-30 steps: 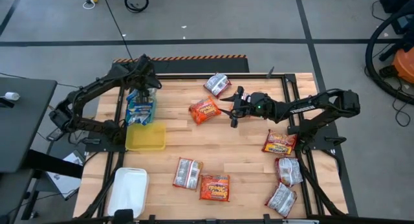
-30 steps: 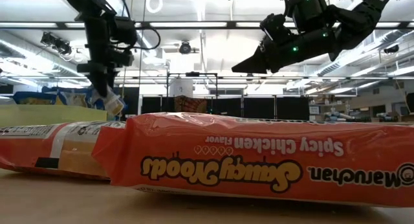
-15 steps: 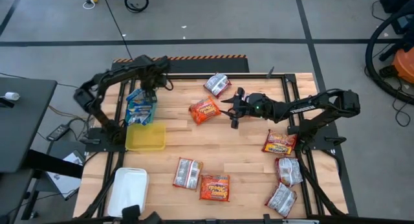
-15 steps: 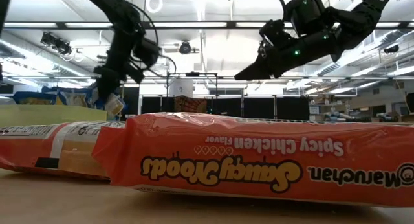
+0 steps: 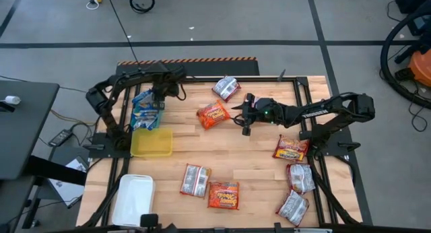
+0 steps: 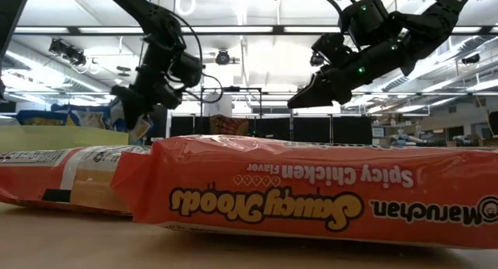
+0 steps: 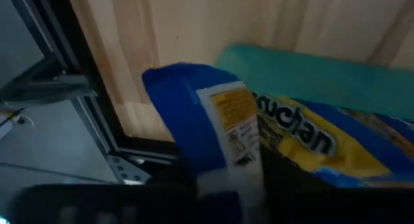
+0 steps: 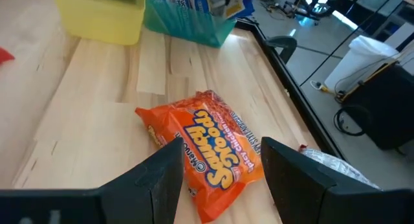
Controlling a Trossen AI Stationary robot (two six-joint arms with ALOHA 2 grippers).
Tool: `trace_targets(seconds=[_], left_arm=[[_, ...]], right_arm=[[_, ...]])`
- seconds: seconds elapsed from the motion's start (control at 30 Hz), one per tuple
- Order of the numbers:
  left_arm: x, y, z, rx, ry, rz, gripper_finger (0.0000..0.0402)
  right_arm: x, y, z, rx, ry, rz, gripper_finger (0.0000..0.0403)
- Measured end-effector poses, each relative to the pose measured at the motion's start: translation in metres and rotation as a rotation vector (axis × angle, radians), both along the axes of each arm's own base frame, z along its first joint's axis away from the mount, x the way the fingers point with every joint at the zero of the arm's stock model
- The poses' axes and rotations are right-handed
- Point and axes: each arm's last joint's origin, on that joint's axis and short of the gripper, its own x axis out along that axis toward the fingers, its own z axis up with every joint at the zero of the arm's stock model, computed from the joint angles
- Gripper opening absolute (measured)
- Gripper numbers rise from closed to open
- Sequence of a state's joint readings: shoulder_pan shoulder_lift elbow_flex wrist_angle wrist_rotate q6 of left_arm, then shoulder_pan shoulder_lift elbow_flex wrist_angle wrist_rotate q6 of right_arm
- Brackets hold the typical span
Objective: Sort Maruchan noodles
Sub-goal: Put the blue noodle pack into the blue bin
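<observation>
So right now I'm hanging my right pincer (image 5: 244, 113), fingers spread and empty, just beside the orange noodle pack (image 5: 213, 114) mid-table, figuring it needs a drop and squeeze next, while my left pincer (image 5: 159, 98), can't tell its state, is sitting over the teal bin (image 5: 137, 118).

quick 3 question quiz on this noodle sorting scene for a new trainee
1. True or false: the yellow bin holds packets.
2. Which packet does the right hand hover over? A silver B orange C blue
3. Fill in: the blue packets sit in the ____ bin.

Key: 1 false, it looks empty. 2 B, the orange packet, fingers open. 3 teal, with the left hand above it.
</observation>
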State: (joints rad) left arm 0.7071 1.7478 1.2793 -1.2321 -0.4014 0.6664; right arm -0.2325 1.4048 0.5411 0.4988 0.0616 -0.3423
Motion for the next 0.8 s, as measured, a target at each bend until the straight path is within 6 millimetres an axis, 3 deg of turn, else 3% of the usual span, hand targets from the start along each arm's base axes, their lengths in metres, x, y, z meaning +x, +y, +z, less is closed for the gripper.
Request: trace_targets(seconds=[0.1, 0.4, 0.5, 0.67, 0.8], left_arm=[[-0.003, -0.003, 0.01, 0.022, -0.038, 0.011, 0.002], [-0.031, -0.013, 0.059, 0.08, -0.372, 0.003, 0.0014], [-0.046, -0.015, 0.056, 0.081, -0.404, -0.061, 0.0013], [-0.069, -0.02, 0.032, 0.023, -0.371, -0.201, 0.0012], [-0.068, -0.016, 0.025, 0.061, -0.446, -0.268, 0.0012]], right_arm=[[0.0, 0.0, 0.0, -0.017, 0.005, 0.005, 0.021], [-0.001, -0.004, 0.0, -0.007, 0.001, -0.031, 0.021], [-0.001, -0.004, 0.0, -0.002, 0.0, -0.033, 0.021], [-0.001, -0.004, 0.0, 0.017, -0.007, -0.044, 0.021], [-0.001, -0.004, 0.0, 0.018, -0.008, -0.046, 0.021]])
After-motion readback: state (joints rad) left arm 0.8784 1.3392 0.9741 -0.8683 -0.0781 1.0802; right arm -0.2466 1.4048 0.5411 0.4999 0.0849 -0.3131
